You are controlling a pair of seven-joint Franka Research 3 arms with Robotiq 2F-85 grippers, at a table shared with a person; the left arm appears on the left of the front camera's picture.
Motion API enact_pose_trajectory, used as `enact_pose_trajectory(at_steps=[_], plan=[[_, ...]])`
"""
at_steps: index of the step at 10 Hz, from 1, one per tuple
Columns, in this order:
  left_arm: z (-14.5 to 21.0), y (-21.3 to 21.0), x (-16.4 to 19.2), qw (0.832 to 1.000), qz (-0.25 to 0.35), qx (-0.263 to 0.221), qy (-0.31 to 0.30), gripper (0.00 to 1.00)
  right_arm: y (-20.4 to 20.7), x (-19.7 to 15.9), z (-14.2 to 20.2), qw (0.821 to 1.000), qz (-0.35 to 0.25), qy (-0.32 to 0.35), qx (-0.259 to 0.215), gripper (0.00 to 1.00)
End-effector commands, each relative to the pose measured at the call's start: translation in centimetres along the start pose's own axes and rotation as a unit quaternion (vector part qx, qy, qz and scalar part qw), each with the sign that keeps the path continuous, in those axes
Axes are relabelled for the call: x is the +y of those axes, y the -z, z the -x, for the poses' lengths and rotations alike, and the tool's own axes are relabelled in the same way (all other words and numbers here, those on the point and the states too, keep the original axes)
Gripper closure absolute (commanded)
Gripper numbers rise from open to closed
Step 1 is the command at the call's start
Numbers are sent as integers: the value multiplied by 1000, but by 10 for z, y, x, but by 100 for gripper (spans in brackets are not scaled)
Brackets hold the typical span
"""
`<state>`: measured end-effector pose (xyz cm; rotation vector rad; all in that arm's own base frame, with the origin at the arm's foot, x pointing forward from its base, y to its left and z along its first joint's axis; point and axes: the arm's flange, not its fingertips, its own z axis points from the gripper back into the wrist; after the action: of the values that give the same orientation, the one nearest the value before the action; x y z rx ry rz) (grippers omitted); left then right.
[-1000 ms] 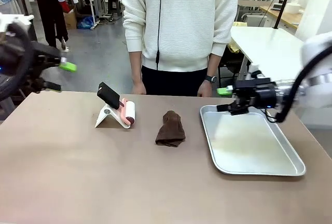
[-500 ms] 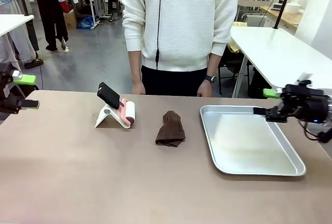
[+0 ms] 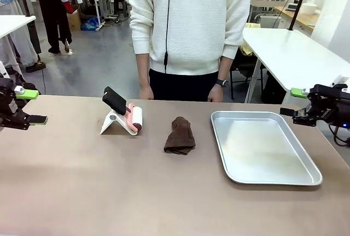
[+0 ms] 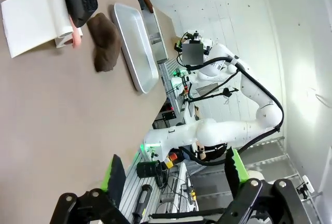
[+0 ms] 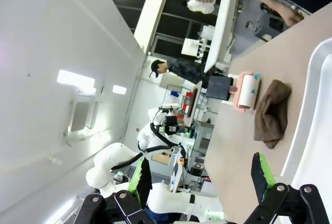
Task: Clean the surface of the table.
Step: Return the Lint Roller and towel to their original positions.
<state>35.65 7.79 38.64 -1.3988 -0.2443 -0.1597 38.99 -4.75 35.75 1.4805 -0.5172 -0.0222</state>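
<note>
Now both grippers sit at opposite ends of the table [image 3: 109, 192], jaws spread wide and holding nothing.

Taking the brown cloth [image 3: 180, 136] as the landmark: it lies crumpled near the middle of the taupe table top, on the half toward the person [image 3: 191, 28] standing at the far edge. Just left of the cloth, a lint roller [image 3: 134, 119] with a pink handle rests on a white stand [image 3: 112, 123], a black piece tilted above it. Just right of the cloth, apart from it, lies a shiny metal tray [image 3: 306, 178]. Far left of the cloth, the left gripper [image 3: 30, 106] hangs by the table's left edge, green-padded fingers apart. Far right of the cloth, beyond the tray, the right gripper [image 3: 293, 102] hangs beside the tray's far right corner, likewise open and touching nothing.
</note>
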Motion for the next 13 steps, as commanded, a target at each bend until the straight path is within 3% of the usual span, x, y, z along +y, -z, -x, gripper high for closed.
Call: enact_pose_trajectory(at_steps=[1, 13], plan=[[13, 1, -10, 1000, 9, -7, 11, 0, -3, 2, 2, 1000, -6, -1, 9, 0], [13, 1, -10, 1000, 9, -7, 11, 0, -3, 2, 2, 1000, -6, -1, 9, 0]])
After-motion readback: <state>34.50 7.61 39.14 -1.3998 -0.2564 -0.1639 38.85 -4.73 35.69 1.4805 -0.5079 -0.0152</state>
